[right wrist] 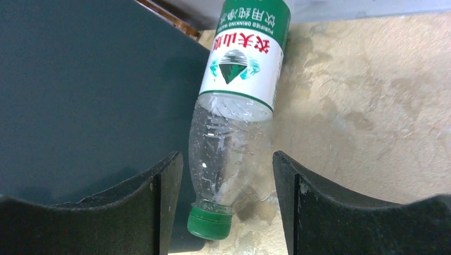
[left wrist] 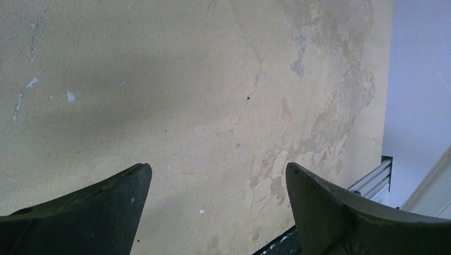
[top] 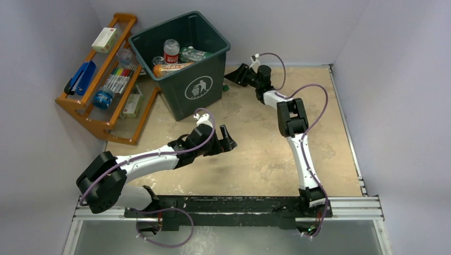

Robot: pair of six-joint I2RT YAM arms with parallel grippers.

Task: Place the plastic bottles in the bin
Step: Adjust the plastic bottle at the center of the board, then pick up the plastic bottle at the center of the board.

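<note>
A clear plastic bottle (right wrist: 239, 106) with a green and white label and a green cap lies on the table against the side wall of the dark green bin (right wrist: 80, 95), cap toward my right wrist camera. My right gripper (right wrist: 227, 164) is open, one finger on each side of the bottle's neck with a gap to each. In the top view the right gripper (top: 234, 76) is at the bin's (top: 194, 90) right side. Several bottles (top: 171, 51) lie inside the bin. My left gripper (top: 228, 139) (left wrist: 218, 175) hangs open over bare table, holding nothing.
An orange wooden rack (top: 106, 79) with markers and boxes stands left of the bin against the left wall. White walls close the table on three sides. A metal rail (top: 351, 204) runs along the near edge.
</note>
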